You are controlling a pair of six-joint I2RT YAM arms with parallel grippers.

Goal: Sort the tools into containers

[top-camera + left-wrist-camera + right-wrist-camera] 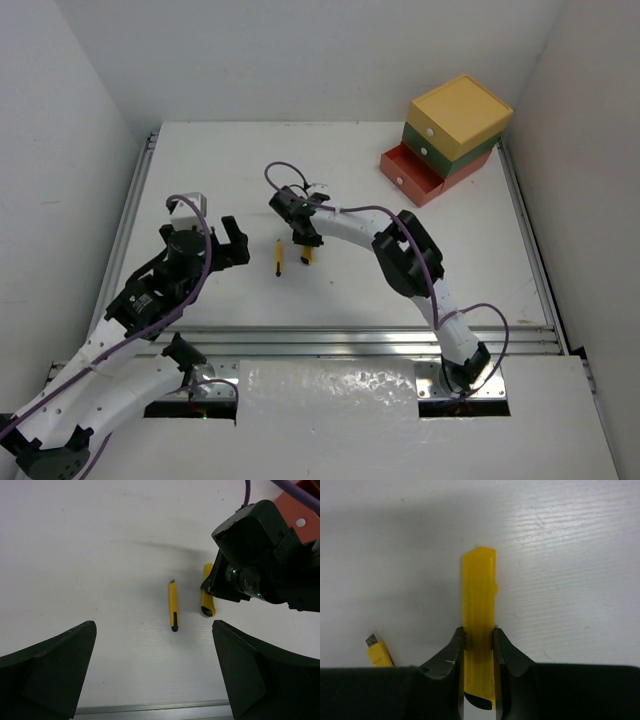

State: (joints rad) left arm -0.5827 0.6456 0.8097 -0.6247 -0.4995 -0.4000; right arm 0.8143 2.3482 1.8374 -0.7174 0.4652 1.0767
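My right gripper [305, 242] is shut on the flat yellow cutter [479, 590], its jaws pressed on both long sides near the black end. The cutter [207, 597] lies at table level mid-table. The thin yellow-black cutter [173, 605] lies just left of it, and its silver tip shows in the right wrist view [371, 640]. My left gripper [154, 645] is open and empty, left of both tools [233, 245]. The stacked drawers, yellow [460, 115], green [438, 150] and red-orange [412, 176], stand far right. Wrenches and black-green screwdrivers are out of view.
The red-orange bottom drawer sticks out towards the table's middle, and its white knob shows in the left wrist view [300, 522]. A metal rail [350, 340] runs along the table's near edge. White walls close in the left, back and right sides.
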